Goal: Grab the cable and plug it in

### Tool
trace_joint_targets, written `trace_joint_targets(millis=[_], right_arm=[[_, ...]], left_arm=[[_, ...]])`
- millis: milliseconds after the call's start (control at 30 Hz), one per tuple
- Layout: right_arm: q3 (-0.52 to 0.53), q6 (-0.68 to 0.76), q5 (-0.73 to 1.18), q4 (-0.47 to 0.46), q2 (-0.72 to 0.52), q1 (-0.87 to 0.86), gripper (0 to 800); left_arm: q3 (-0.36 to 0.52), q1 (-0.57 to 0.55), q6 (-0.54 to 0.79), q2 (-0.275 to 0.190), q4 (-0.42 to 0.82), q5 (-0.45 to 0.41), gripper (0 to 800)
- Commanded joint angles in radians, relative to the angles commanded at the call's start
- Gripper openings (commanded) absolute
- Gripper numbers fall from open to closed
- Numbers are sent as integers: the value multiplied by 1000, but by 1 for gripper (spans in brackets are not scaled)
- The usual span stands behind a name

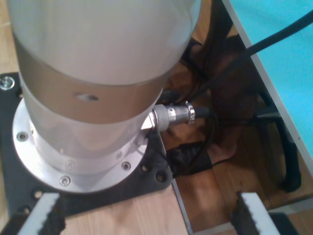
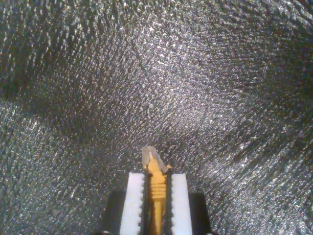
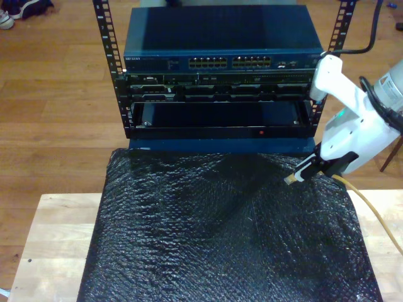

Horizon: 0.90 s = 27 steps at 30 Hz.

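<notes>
Black bubble-wrap sheet [image 3: 220, 233] is covering a pale wood table [image 3: 53, 245]; wood floor is showing beyond. A rack [image 3: 217, 69] of network gear is standing at 12 o'clock in the exterior view. At 3 o'clock, my second gripper [image 2: 156, 182] is pinching the cable [image 2: 156, 188] tight, its clear plug [image 2: 149, 155] poking out just above the sheet. My first gripper [image 1: 146, 215] is gaping open and holding nothing, facing an arm base [image 1: 88, 107]. The port detail on the rack is too blurred to read.

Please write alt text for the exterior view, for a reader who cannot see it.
My second gripper holds the yellow cable by its clear plug above a black bubble-wrap mat. Behind the mat stands a rack with a blue network switch.
</notes>
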Motion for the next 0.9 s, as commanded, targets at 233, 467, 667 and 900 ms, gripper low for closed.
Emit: trace_joint_targets(millis=[233, 467, 667, 900], right_arm=[[0, 0, 0, 0, -2, 0, 0], [6, 0, 0, 0, -2, 2, 0], [6, 0, 0, 0, -2, 2, 0], [5, -2, 0, 2, -2, 2, 0]], left_arm=[[55, 2, 32, -44, 0, -78, 798], [84, 74, 120, -60, -2, -166, 798], [121, 167, 212, -60, -6, -267, 798], [198, 213, 233, -61, -9, -417, 799]])
